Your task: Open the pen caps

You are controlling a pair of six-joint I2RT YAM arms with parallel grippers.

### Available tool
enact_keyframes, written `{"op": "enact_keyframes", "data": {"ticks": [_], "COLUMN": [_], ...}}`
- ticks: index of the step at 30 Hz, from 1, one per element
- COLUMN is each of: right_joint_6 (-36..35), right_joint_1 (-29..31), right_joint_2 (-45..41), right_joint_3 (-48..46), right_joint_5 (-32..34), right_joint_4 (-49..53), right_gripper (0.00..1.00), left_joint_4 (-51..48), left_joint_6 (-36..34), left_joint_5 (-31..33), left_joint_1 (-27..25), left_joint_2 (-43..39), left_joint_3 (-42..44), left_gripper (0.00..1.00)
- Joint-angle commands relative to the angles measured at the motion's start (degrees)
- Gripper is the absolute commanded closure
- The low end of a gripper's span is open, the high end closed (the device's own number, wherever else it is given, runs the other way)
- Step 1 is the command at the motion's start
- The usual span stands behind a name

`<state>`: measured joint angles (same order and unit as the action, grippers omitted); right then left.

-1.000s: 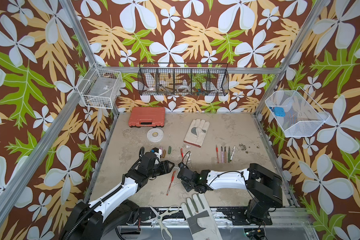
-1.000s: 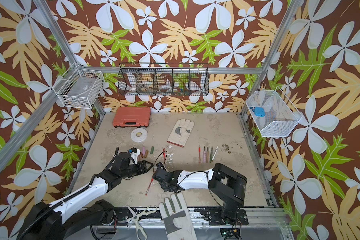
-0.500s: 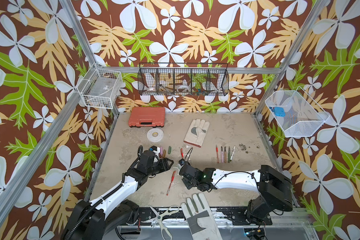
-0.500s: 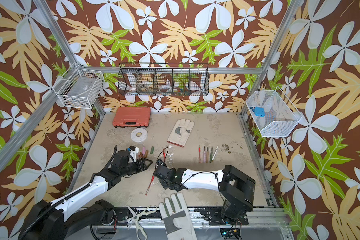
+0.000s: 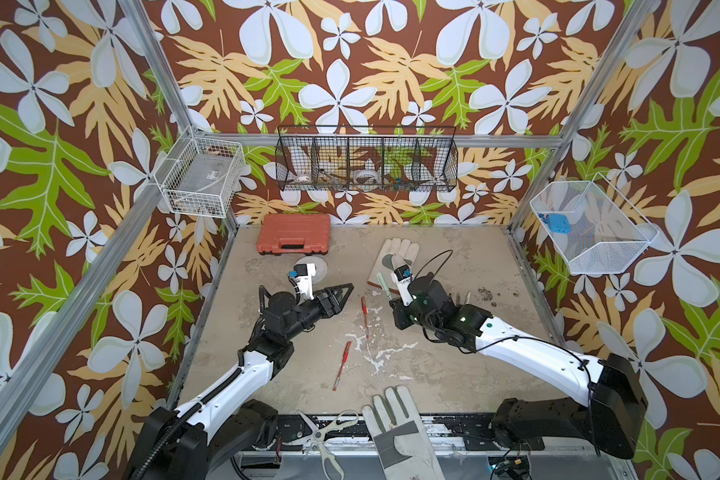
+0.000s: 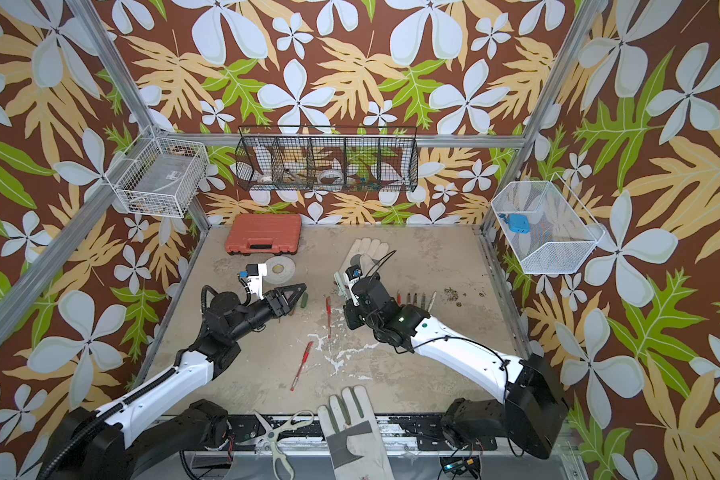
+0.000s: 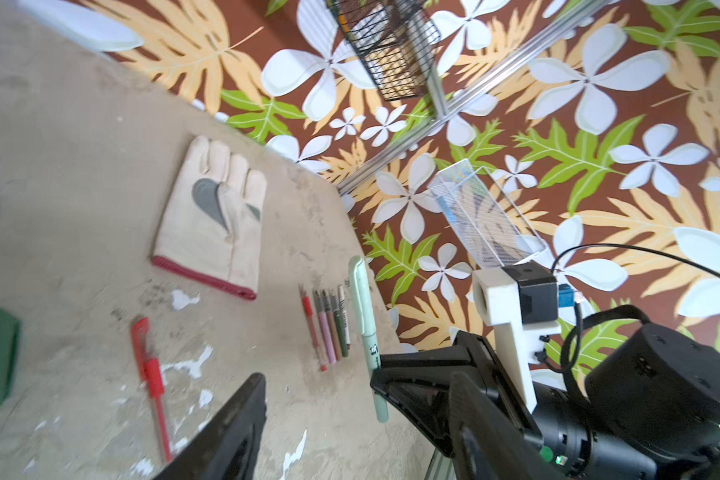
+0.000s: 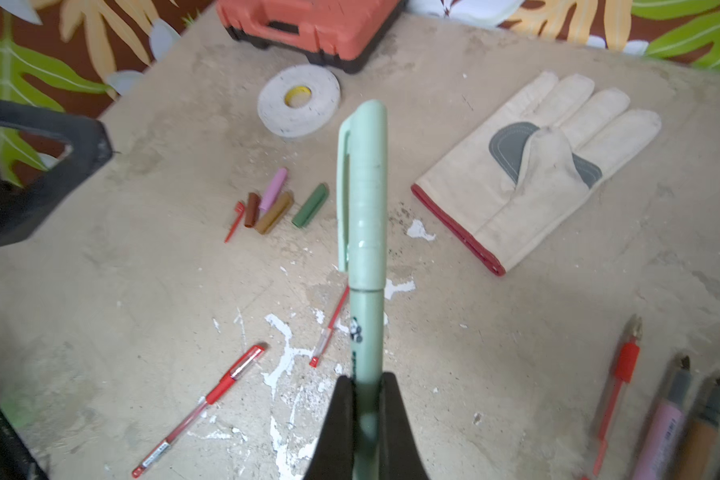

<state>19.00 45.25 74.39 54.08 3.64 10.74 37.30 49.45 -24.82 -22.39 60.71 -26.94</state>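
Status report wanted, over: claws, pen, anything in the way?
Right claw shut on mint pen, cap on. Left claw open, empty, apart from pen. Nothing seen blocking.

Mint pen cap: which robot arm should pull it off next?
Probably left. The right gripper is shut on the barrel of the mint pen, so it is busy. The left gripper is open, empty, and points toward the mint cap.

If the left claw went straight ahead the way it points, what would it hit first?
Probably the capped mint pen, held up by the right gripper, straight ahead of the left gripper; relative height is unclear.
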Motion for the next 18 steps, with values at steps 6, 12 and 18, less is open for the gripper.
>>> {"op": "enact_keyframes", "data": {"ticks": [6, 12, 18], "right_joint_6": [-5.28, -5.79, -5.56], "right_joint_1": [-0.86, -0.85, -0.87], "right_joint_2": [-8.40, -11.51, -12.95], "right_joint_3": [-11.17, -14.95, -17.75], "right_joint_5": [-7.70, -11.24, -15.96], "right_joint_4": [-16.82, -20.84, -24.70], "right_gripper": [0.99, 0.99, 0.99], "left_joint_4": [32.78, 33.40, 28.77], "left_joint_6": [3.13, -1.74, -6.41], "left_joint_5": [-8.52, -10.00, -8.42], "left_joint_1": [-1.60, -5.44, -5.82], "left_joint_2": [6.17, 9.58, 6.54], "left_joint_3": [7.19, 7.69, 8.13], "left_gripper": [0.31, 0.32, 0.32]}}
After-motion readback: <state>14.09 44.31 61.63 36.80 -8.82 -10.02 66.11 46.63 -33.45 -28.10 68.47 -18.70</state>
